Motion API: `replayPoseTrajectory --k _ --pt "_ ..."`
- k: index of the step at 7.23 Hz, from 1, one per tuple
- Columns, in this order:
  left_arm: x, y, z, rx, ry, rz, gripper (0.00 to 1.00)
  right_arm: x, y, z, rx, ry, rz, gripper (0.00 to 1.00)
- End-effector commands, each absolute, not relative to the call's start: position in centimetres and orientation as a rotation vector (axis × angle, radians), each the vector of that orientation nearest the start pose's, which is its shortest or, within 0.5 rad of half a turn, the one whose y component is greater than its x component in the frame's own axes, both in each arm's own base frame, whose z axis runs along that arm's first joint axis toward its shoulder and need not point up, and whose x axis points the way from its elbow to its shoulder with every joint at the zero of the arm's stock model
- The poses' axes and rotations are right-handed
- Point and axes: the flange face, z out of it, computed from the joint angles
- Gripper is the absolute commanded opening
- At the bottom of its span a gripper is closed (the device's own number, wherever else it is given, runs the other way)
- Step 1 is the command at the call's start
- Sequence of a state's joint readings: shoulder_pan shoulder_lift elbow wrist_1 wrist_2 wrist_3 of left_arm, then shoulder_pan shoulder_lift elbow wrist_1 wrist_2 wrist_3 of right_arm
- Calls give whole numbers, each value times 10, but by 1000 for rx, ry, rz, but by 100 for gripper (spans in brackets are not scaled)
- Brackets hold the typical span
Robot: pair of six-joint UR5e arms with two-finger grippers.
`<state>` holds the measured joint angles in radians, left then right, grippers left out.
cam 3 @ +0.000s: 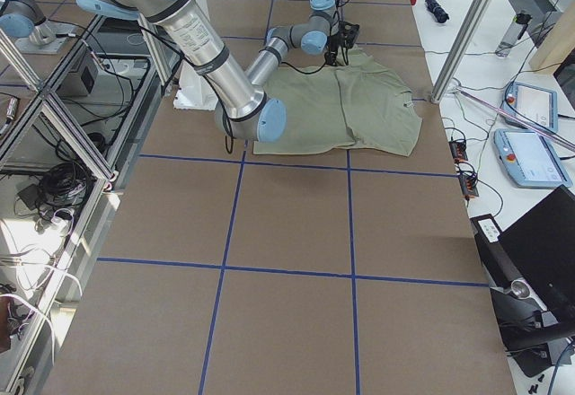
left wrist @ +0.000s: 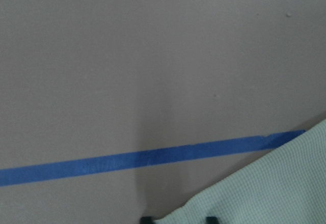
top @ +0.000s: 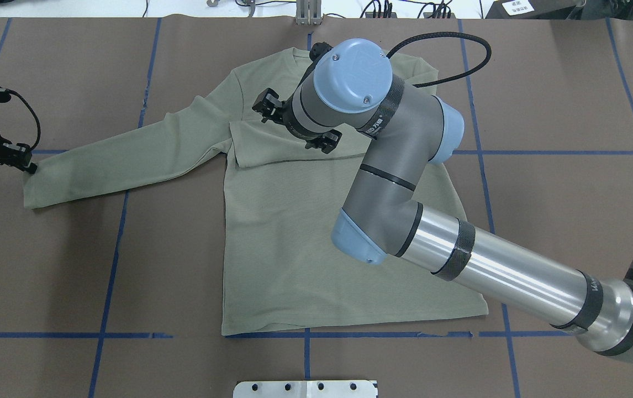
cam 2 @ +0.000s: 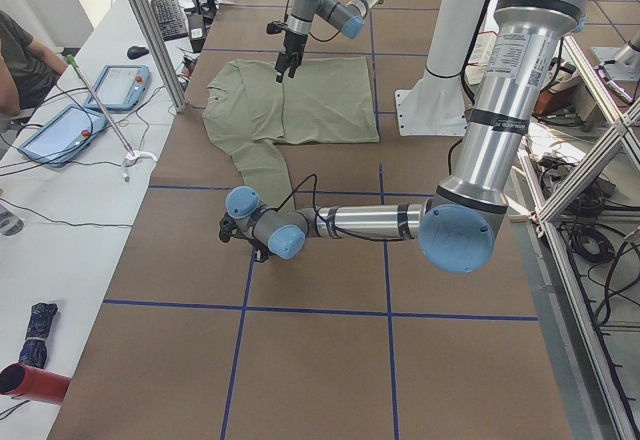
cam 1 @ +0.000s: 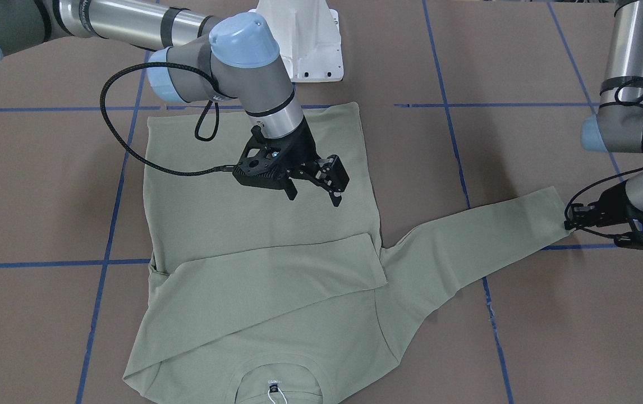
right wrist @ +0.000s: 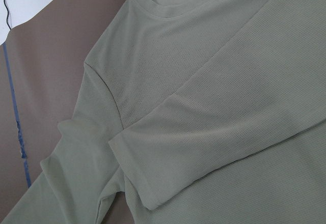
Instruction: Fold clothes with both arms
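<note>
The sage-green shirt [cam 1: 198, 224] lies flat on the brown table, neck toward the operators' side, with its black label [cam 1: 272, 387] and white tag [cam 1: 276, 397] showing. One sleeve [cam 1: 276, 275] is folded across the chest. The other sleeve [top: 128, 152] stretches out flat toward my left. My left gripper [top: 26, 160] sits low at that sleeve's cuff. The left wrist view shows the cuff corner [left wrist: 285, 183] between its parted fingertips. My right gripper [cam 1: 315, 199] hangs open and empty above the shirt's body [top: 294, 249], near the folded sleeve [right wrist: 204, 132].
The white pedestal base [cam 1: 310, 39] stands just beyond the shirt's hem. Blue tape lines [top: 123, 221] grid the table. A side bench with tablets [cam 2: 60, 130] and a seated person [cam 2: 15, 60] lies past the neck end, behind an aluminium post [cam 2: 150, 30].
</note>
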<state>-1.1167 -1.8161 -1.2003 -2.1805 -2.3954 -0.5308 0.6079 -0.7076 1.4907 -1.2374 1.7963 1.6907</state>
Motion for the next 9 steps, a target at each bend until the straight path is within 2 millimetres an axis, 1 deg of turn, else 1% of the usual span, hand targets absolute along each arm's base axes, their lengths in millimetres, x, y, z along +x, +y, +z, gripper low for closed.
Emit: replayPoseTrajectory --k 1,2,3,4,5,6,7,8,9 --pt "226 -591 594 36 994 165 0 -534 -512 115 76 -1145 525 100" --pt "229 -591 560 41 1069 196 0 -524 -518 118 76 -1145 532 100" --pt "244 -618 483 55 1125 117 0 -491 -528 150 60 -1134 540 100" --pt "271 -630 408 31 1183 35 0 -443 -544 182 37 -1126 503 100" --pt "346 -612 334 -27 1230 52 0 -381 -552 219 31 -1123 449 100" --pt "362 -619 263 -39 1278 -3 0 -315 -560 254 30 -1122 408 100" --pt "395 -615 197 -9 1304 -59 0 -260 -559 286 30 -1117 395 100" --pt "444 -612 141 62 1306 -122 0 -234 -550 310 56 -1097 372 100" --pt "514 -608 85 127 1289 -161 0 -222 -537 327 59 -1081 372 100"
